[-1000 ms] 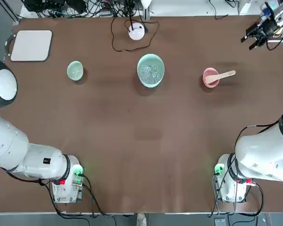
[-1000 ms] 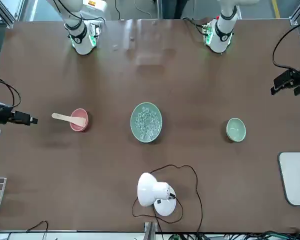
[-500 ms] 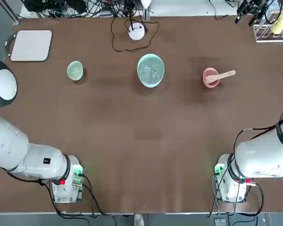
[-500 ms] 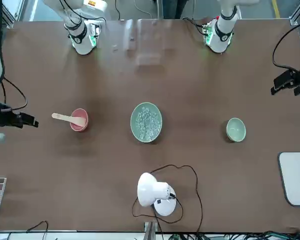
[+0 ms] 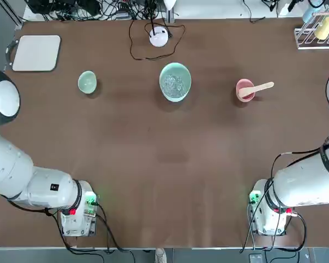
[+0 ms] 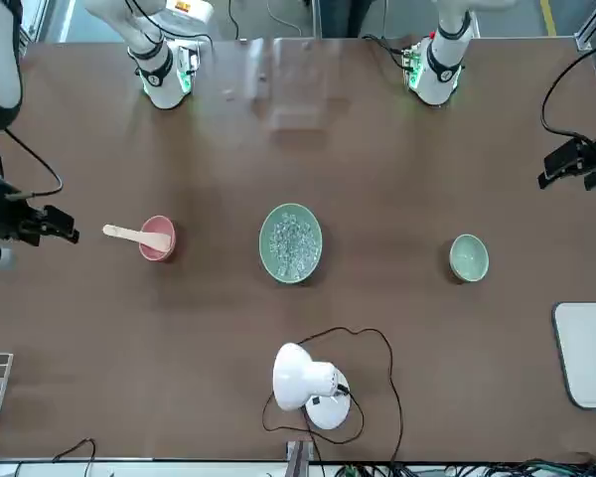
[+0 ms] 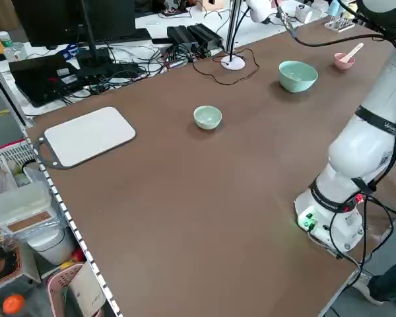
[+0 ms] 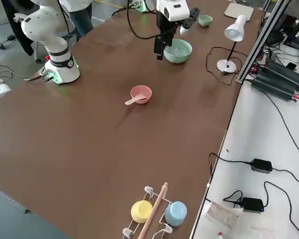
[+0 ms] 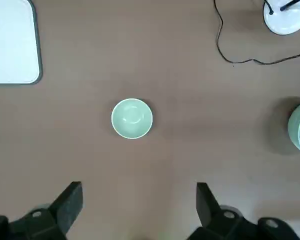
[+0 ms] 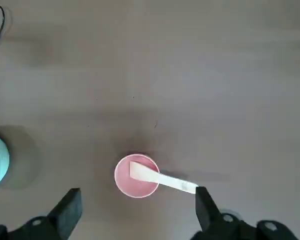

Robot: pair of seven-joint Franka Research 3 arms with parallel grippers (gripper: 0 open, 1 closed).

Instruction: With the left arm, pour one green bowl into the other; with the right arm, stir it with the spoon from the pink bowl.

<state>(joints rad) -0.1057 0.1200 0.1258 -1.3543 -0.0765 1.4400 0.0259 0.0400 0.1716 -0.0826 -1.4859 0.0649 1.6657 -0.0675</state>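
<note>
At table's near edge sit the 2 arm bases, L [image 5: 77,211] & R [image 5: 268,211], w/ bare tabletop [image 5: 170,164] ahead of them. Further out, 3 bowls stand in a row, well apart: small green bowl [image 5: 87,82] on the L side, looks empty; big green bowl [image 5: 175,81] in the middle, holding a heap of clear bits; pink bowl [image 5: 244,90] on the R side, w/ the spoon [image 5: 259,87] lying in it, handle out over the rim. Progress, as a judgement: all the contents sit in 1 green bowl, i.e. as the pour would leave them. The stir can't be read: spoon at rest in pink fits stirring not yet done, or done & spoon put back. Left gripper [image 9: 137,192] hangs high above the small green bowl, fingers wide apart, holding & touching nothing. Right gripper [image 10: 137,197] hangs high above the pink bowl, fingers likewise wide apart & empty, w/ bowl & spoon between them in its wrist view but far below. Farthest out are a white desk lamp [image 5: 159,37] w/ looped cable beyond the big bowl & a white board [image 5: 36,52] at the far L corner.
</note>
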